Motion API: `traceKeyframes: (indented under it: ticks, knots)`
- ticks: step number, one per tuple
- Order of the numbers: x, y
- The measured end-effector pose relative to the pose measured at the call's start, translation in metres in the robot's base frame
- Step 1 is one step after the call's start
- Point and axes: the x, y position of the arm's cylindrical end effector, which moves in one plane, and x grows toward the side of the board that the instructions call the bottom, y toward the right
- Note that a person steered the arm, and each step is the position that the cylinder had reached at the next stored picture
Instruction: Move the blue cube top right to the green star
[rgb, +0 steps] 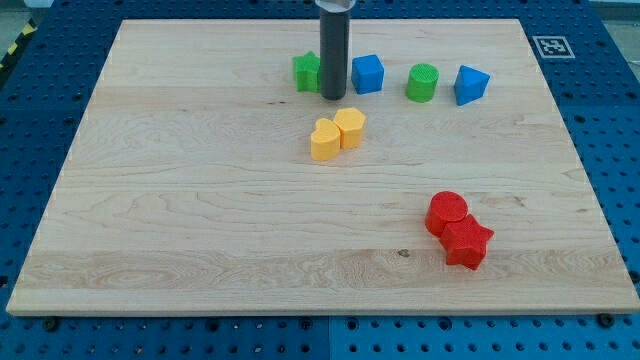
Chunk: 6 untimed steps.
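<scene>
The blue cube (368, 74) sits near the view's top, just right of my rod. The green star (307, 71) sits just left of the rod, partly hidden by it. My tip (333, 97) rests on the board between the two, slightly below them, close to the cube's left side. Whether it touches either block I cannot tell.
A green cylinder (423, 82) and a second blue block (470, 84) lie right of the cube. A yellow heart (325, 141) and yellow hexagon (350, 127) sit below the tip. A red cylinder (446, 213) and red star (466, 243) lie at lower right. The wooden board (180, 200) has blue surround.
</scene>
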Motion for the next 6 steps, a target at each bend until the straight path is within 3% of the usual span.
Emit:
traceKeyframes:
  ticks: [2, 5, 6]
  knots:
    - [0.0, 0.016]
    - [-0.058, 0.028]
    - [-0.058, 0.024]
